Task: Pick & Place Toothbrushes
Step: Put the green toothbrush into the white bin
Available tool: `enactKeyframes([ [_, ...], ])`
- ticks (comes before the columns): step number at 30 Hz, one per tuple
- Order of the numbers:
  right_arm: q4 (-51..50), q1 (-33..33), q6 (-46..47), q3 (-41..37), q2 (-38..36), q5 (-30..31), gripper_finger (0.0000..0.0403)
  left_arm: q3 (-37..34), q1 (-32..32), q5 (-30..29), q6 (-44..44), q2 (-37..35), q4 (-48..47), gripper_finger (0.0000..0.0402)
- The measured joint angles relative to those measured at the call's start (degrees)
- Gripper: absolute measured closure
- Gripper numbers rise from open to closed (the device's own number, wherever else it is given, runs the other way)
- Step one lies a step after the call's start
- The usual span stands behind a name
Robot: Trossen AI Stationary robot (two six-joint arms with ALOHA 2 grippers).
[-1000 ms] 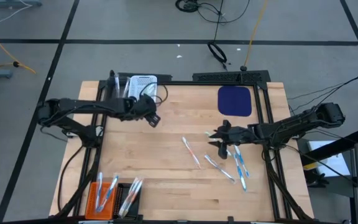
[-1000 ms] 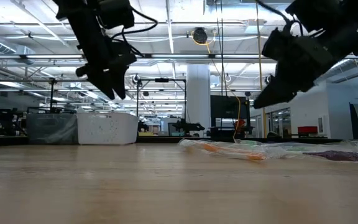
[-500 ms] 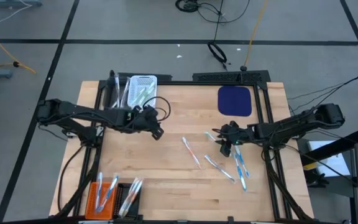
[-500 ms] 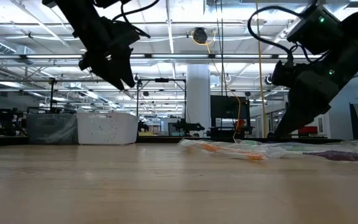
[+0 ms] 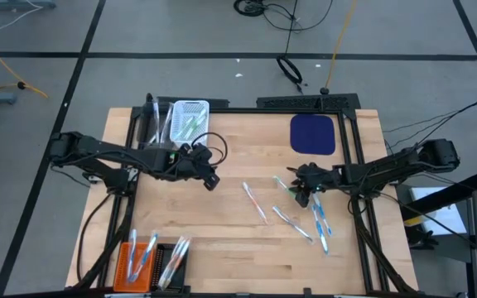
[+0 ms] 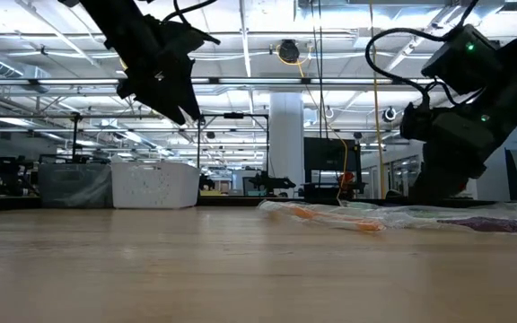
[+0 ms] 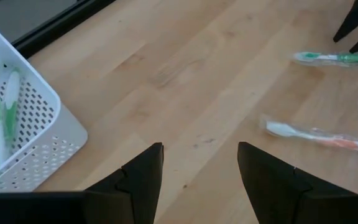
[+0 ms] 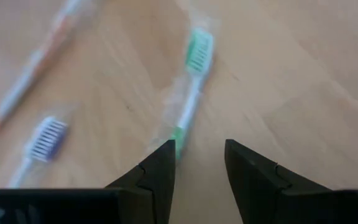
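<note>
Wood surface (image 5: 222,232), framed w/ dark rails, seen from above. Left arm reaching in from left edge, left gripper (image 5: 211,179) hanging above surface left of centre, jaws wide, nothing between; same seen in left wrist view (image 7: 197,168). Right arm reaching in from right edge, right gripper (image 5: 301,197) low over surface right of centre, jaws part open, nothing held; in wrist view (image 8: 199,163) left finger's tip over handle of green toothbrush (image 8: 190,81), contact not clear. Dark blue mat (image 5: 313,134) at far right part of surface. White perforated basket (image 5: 187,118) at far left-centre edge, holding green-handled toothbrushes (image 5: 190,124). Orange bin (image 5: 134,261) and black bin (image 5: 171,263) at near left edge, each w/ toothbrushes standing in it. Loose toothbrushes on surface: pink/orange one (image 5: 255,203) near centre, white one (image 5: 291,223) nearer front, blue ones (image 5: 320,222) right of it, below right gripper. In low view wrapped toothbrushes (image 6: 357,218) lying flat at mid-right.
</note>
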Motion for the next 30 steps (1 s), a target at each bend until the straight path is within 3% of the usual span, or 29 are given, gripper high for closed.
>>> enactKeyframes([
  [9,3.3,0.0,0.3,-0.6,0.9,-1.9,0.0273,0.0,-0.2,0.0,0.0,0.0,0.0,0.0192],
  [22,11.9,-0.6,-1.6,0.0,10.6,-7.2,0.0277,0.0,-0.2,0.0,0.6,0.0,1.5,0.0192],
  [26,10.5,-1.9,-1.6,0.5,10.8,-10.2,0.0313,0.0,-0.2,0.0,1.1,0.0,1.4,0.0192],
  [30,9.4,-2.6,-2.6,0.5,10.8,-13.2,0.0381,0.0,-0.2,0.0,1.1,0.0,1.4,0.0192],
])
